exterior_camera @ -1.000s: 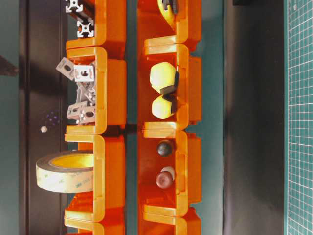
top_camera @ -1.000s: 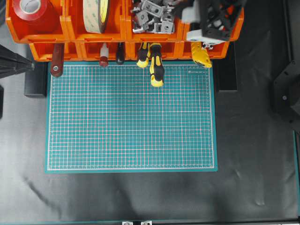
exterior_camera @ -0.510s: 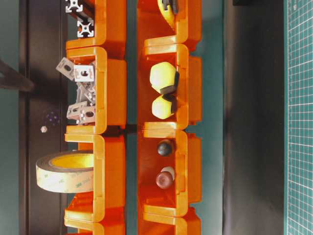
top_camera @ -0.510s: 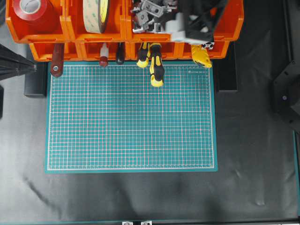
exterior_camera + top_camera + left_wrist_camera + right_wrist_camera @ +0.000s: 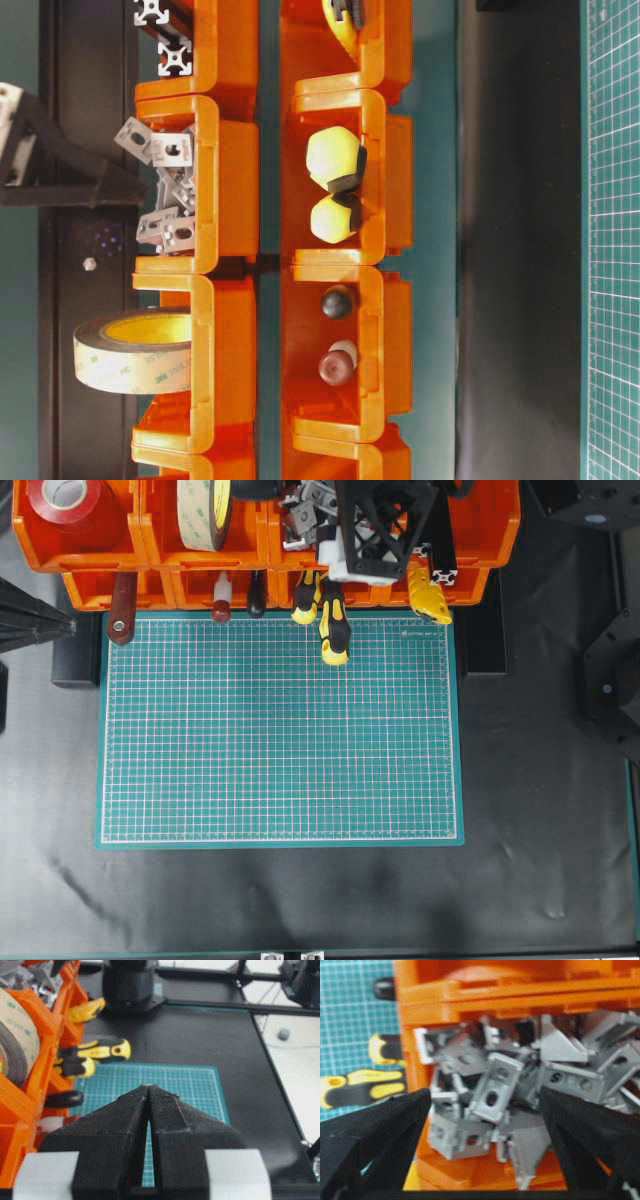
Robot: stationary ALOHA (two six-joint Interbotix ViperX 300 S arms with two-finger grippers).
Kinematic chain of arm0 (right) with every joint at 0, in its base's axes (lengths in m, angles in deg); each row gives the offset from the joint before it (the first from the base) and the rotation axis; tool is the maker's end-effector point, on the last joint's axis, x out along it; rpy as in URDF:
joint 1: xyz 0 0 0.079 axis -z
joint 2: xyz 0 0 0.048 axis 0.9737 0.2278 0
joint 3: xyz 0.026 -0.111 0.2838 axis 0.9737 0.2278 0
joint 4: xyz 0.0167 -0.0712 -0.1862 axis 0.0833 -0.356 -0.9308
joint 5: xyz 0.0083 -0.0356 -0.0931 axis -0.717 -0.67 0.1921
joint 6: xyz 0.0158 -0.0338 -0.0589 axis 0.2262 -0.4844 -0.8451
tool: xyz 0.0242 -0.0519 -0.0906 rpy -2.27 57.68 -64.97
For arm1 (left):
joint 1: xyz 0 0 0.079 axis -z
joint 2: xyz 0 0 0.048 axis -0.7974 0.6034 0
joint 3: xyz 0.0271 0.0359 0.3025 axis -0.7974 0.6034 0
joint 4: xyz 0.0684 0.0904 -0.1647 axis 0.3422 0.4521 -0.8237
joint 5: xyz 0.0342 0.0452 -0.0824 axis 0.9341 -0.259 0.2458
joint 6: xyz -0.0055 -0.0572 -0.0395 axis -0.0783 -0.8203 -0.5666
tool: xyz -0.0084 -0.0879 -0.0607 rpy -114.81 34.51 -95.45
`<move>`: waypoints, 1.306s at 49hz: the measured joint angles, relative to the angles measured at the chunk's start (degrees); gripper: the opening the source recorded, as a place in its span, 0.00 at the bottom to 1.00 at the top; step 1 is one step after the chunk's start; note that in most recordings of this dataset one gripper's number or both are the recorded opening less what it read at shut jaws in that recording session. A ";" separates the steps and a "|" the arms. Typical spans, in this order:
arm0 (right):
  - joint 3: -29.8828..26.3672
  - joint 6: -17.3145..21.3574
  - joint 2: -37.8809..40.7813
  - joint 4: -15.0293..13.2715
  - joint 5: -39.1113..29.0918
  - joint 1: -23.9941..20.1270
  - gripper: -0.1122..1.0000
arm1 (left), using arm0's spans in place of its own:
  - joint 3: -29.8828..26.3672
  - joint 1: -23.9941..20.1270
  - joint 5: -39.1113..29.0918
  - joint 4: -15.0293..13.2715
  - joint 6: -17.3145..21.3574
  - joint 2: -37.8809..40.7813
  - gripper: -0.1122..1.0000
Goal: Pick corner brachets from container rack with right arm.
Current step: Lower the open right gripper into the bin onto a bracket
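A loose heap of corner brachets (image 5: 495, 1095), small silver-grey angle pieces with holes, fills one upper bin of the orange container rack (image 5: 95, 540). They lie tumbled at all angles, so no single piece sits square for a grasp.

Directly above that bin hangs the right gripper (image 5: 485, 1105), carried by the black right arm (image 5: 385, 525). Its two black fingers (image 5: 375, 1130) stand spread wide, one on each side of the heap, holding nothing. This reads as the approach before a pick: the wide spread likely lets the fingers drop around one piece near the top of the pile.

In the bin to the left of the brachets, seen from overhead, stands a roll of pale tape (image 5: 205, 510); further left, a red tape roll (image 5: 65, 500). From the lower tier below the brachets bin, yellow-and-black screwdriver handles (image 5: 332, 625) poke out over the green cutting mat (image 5: 280, 740), which lies in front of the rack.

The left gripper (image 5: 150, 1091) is pressed shut with nothing in it, held off to the rack's left side, apparently parked out of the way.
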State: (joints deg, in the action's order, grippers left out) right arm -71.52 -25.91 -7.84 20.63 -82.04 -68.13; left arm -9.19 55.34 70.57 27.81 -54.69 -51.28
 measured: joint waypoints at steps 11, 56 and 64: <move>0.53 0.26 0.35 0.00 0.53 0.62 0.87 | 0.00 0.09 0.00 0.00 0.00 -0.79 0.10; 3.16 2.11 0.79 0.00 3.16 1.67 0.65 | 0.00 0.62 0.00 0.00 0.00 -0.88 0.10; 3.25 2.02 0.97 0.00 3.08 1.58 0.48 | 0.00 0.70 -0.09 0.00 0.00 -0.88 0.10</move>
State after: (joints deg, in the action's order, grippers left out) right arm -68.27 -23.89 -6.88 20.63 -78.96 -66.55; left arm -9.19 56.05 70.49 27.81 -54.69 -52.16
